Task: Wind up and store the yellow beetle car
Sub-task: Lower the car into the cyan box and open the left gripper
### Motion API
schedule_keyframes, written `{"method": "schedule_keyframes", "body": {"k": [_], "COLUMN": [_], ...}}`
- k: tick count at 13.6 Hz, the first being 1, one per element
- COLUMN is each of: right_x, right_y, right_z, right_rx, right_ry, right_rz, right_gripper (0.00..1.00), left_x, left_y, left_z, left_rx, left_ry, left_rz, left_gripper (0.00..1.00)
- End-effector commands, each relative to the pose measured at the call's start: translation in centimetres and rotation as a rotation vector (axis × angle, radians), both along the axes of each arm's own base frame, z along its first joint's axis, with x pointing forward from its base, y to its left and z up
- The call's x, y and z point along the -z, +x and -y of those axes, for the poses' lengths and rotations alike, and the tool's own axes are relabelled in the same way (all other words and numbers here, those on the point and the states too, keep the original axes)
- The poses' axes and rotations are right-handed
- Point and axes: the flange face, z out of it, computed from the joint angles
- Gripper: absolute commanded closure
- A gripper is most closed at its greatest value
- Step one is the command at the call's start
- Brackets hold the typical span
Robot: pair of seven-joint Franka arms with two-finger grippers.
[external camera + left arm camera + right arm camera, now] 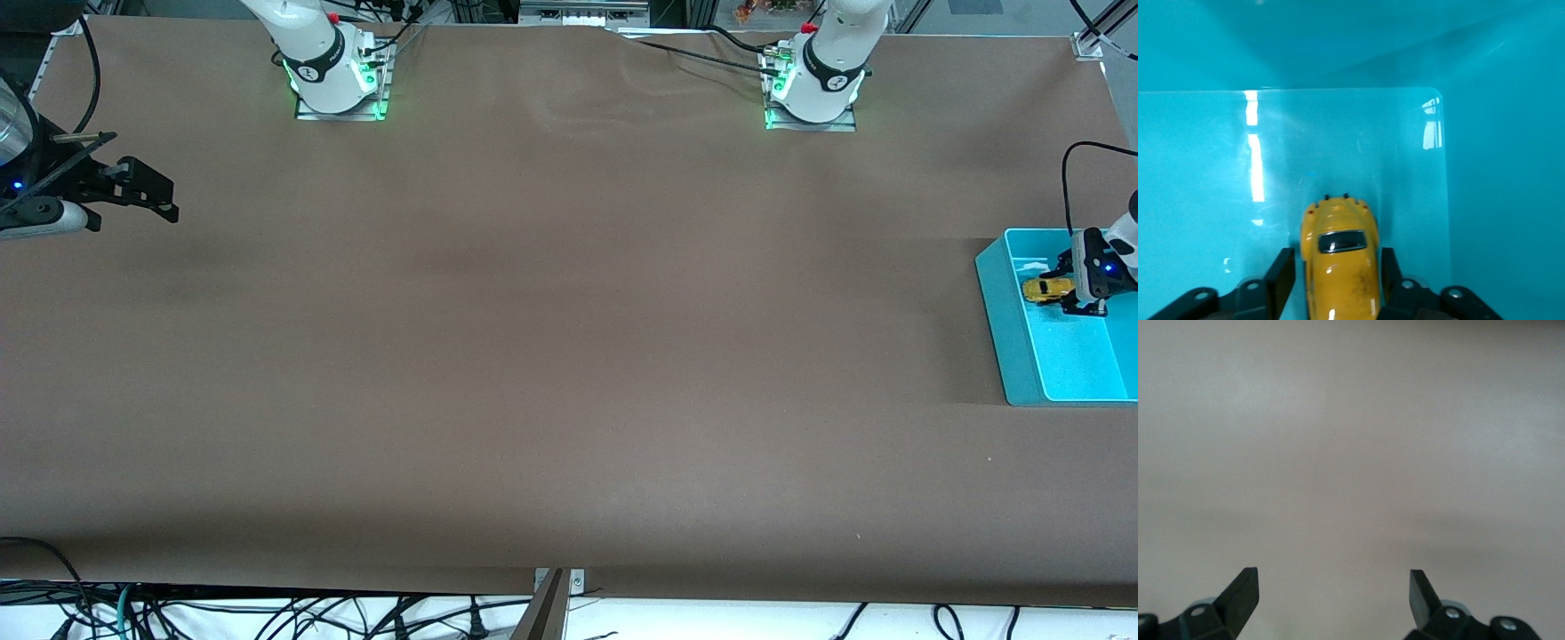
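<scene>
**Beetle Down in the Bin, My Left Claw Letting Go**

My left gripper [1338, 267] sits low inside the turquoise bin [1000, 302] at the left arm's end of the table, straddling the yellow beetle car [1339, 263]. The car's wheels appear to rest on the bin floor. Its long axis runs straight out from my wrist, parallel to my fingers [1281, 273], one on each flank. A thin strip of turquoise shows between each pad and the yellow body, so I judge the grip released, jaws parted only a little. The winding looks done; storing is all but finished.

What comes next turns on that narrow gap: I judge a straight lift is called for, since any sideways drift would nudge the car. The bin wall rises just ahead of the car's end and close along one side; above, the way is open.

My right gripper [147, 191] waits over bare brown table [569, 356] at the right arm's end, well apart, fingers spread wide and holding nothing.
</scene>
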Motion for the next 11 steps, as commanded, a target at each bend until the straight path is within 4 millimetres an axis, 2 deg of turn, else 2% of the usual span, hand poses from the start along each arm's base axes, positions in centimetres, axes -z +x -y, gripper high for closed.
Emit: {"method": "schedule_keyframes", "body": {"k": [1, 3, 6, 8, 11], "right_x": [-0.6, -0.6, -0.6, -0.6, -0.6], "right_y": [0.2, 0.2, 0.2, 0.2, 0.2], "right_z": [0.2, 0.2, 0.2, 0.3, 0.2], "right_rx": [0.011, 0.011, 0.013, 0.014, 0.013], "right_ry": [-0.002, -0.002, -0.002, -0.004, -0.002], "right_rz": [-0.006, -0.006, -0.006, -0.006, -0.006], "right_gripper": [0.0, 0.0, 0.0, 0.0, 0.0], "left_x": [-4.5, -8.4, -13.8, -16.8, -20.7], "left_y": [1.7, 2.9, 5.2, 6.8, 8.6], "left_z": [1.4, 2.7, 7.3, 11.6, 19.2], "left_rx": [0.046, 0.044, 0.006, -0.013, -0.067], "left_ry": [0.011, 0.036, -0.024, -0.055, -0.048], "left_rz": [0.0, 0.032, 0.069, 0.073, 0.019], "left_gripper": [0.0, 0.0, 0.0, 0.0, 0.0]}}
